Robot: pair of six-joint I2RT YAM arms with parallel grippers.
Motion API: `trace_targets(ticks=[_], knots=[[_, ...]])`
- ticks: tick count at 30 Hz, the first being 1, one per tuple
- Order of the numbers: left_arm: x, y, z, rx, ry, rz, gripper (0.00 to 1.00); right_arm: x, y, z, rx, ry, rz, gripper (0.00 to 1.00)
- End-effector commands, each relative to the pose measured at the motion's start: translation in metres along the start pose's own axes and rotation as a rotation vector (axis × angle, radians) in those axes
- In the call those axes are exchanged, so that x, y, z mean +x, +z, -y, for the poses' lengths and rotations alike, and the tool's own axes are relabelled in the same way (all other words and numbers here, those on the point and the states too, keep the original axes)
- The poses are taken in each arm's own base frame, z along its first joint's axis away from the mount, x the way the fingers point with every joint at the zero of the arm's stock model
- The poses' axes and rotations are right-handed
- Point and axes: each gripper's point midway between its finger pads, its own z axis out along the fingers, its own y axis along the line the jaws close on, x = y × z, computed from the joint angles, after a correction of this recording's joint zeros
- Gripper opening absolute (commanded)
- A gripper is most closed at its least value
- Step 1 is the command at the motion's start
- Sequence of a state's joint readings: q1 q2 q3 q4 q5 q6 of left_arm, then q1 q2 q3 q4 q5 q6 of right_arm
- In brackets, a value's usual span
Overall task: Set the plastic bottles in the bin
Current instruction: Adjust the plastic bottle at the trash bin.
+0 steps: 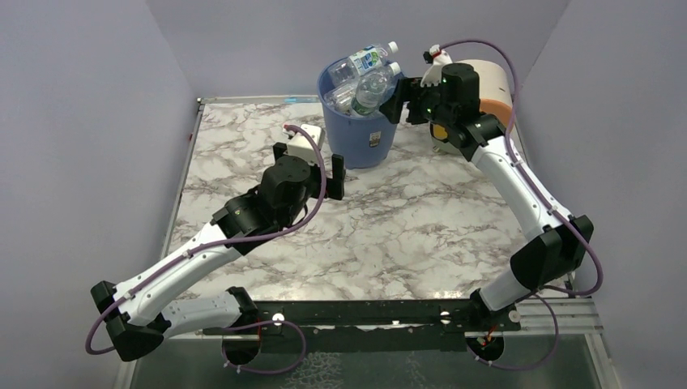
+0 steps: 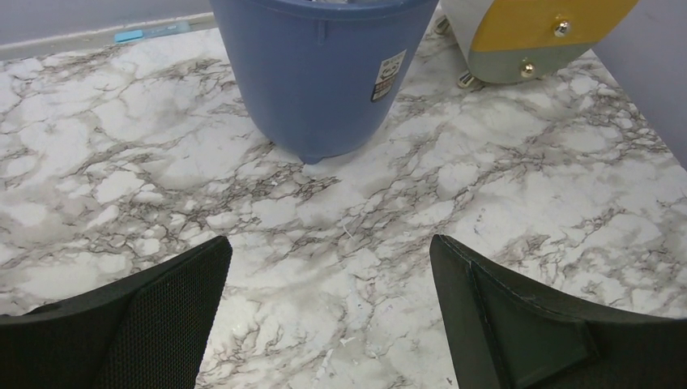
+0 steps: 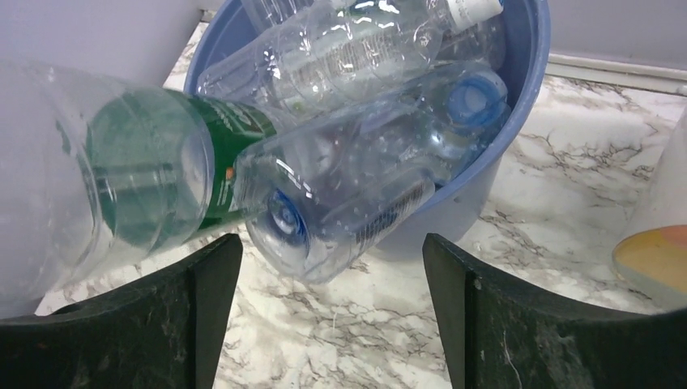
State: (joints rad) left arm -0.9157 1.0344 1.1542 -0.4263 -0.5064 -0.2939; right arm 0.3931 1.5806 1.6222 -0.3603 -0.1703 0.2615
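Loosely heaped, clear ribbed bottles (image 1: pixel 369 77) overtop the bin (image 1: pixel 352 146) — round, tapered, blue.

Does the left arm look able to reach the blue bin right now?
Likely yes: only bare tabletop lies between the open left fingers and the bin, which stands straight ahead of them.

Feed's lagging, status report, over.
Left gripper open, empty, over table. Right gripper open at bin rim. Bottles heaped above rim, none seen on table. Cream drum beside bin, not blocking.
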Motion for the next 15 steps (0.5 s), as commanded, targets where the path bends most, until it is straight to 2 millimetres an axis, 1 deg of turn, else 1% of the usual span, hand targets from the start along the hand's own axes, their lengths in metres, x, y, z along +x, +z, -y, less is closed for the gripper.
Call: trace_targets(ticks=[1, 3, 5, 8, 11, 12, 15], knots=[[-0.004, 0.006, -0.006, -0.013, -0.017, 0.04, 0.99, -0.007, -0.025, -0.002, 0.01, -0.01, 0.043, 0.88], [-0.002, 0.01, -0.015, -0.038, -0.023, 0.043, 0.99, -0.002, -0.033, 0.001, 0.025, -0.011, 0.041, 0.92], [0.003, 0.014, -0.024, -0.057, -0.027, 0.04, 0.99, 0.004, -0.042, 0.003, 0.04, -0.011, 0.038, 1.0], [0.014, 0.022, -0.035, -0.068, -0.033, 0.02, 0.99, 0.017, -0.051, 0.011, 0.072, -0.013, 0.027, 1.0], [0.026, 0.03, -0.05, -0.082, -0.048, 0.011, 0.99, 0.034, -0.055, 0.018, 0.091, -0.015, 0.005, 0.99], [0.029, 0.032, -0.056, -0.098, -0.056, 0.02, 0.99, 0.037, -0.058, 0.02, 0.105, -0.014, 0.007, 0.99], [0.045, 0.038, -0.081, -0.181, -0.091, 0.031, 0.99, 0.057, -0.061, 0.034, 0.156, -0.009, 0.006, 0.99]])
